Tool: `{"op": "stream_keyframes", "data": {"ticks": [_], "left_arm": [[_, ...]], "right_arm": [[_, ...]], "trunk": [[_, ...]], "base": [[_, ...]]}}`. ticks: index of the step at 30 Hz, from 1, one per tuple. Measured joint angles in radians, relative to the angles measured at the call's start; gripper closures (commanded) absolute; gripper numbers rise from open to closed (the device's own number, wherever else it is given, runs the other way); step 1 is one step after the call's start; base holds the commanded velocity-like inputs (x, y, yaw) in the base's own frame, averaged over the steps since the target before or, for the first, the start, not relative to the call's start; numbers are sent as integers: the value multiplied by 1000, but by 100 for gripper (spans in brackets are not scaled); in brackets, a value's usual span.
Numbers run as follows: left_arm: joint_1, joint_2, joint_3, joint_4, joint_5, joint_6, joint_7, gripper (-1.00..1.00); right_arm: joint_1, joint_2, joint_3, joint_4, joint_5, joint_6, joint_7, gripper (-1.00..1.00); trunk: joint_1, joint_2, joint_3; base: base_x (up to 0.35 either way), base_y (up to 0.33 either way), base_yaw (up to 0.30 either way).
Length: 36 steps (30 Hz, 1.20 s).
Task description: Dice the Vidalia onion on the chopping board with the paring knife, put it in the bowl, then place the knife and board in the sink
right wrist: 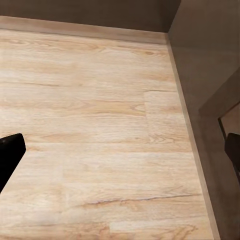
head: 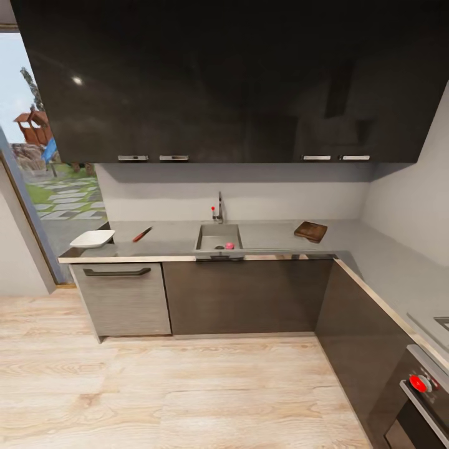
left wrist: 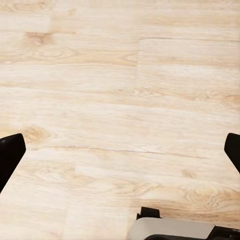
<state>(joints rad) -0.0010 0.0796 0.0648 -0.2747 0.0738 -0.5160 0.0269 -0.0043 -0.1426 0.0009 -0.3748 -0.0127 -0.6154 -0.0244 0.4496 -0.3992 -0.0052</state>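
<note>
Matte grey countertop (head: 174,240) w/ steel sink (head: 218,237) – 1 pink onion (head: 229,246) inside. 1 brown wood board (head: 311,231) right; red-handled knife (head: 142,234), squarish white bowl (head: 92,238) left. Both grippers (left wrist: 120,155) (right wrist: 120,155) spread wide over pale plank floor (head: 156,386), holding nothing.

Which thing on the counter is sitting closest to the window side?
The white bowl, at the countertop's far left end. The paring knife lies next, the chopping board far right.

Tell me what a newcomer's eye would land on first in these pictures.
Most striking is the pink Vidalia onion sitting in the steel sink at the middle of the grey countertop. To its left lie the red-handled paring knife and the white bowl at the counter's end; to its right, the dark chopping board. Both wrist views look down on pale wooden floor, jaws wide apart.
</note>
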Motion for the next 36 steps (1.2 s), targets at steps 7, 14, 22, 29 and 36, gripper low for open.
{"op": "stream_keyframes", "data": {"ticks": [7,14,22,29,36], "left_arm": [[0,1,-1,-1,0,-4,-1,-100],[0,-3,-1,-1,0,-5,-1,-100],[0,-3,-2,1,0,-5,-2,-100],[0,-3,-2,1,0,-3,-2,-100],[0,-3,-2,1,0,-2,-2,-100]], "right_arm": [[0,0,0,1,0,0,0,-100],[0,0,-1,0,-1,0,0,-100],[0,0,0,0,0,-3,0,-100],[0,1,1,1,0,-5,0,-100],[0,1,1,1,0,-5,0,-100]], "trunk": [[0,0,0],[0,0,0],[0,0,0],[0,0,0],[-1,0,0]], "base": [[0,0,0],[0,0,0],[0,0,0],[35,0,0],[280,0,0]]}}
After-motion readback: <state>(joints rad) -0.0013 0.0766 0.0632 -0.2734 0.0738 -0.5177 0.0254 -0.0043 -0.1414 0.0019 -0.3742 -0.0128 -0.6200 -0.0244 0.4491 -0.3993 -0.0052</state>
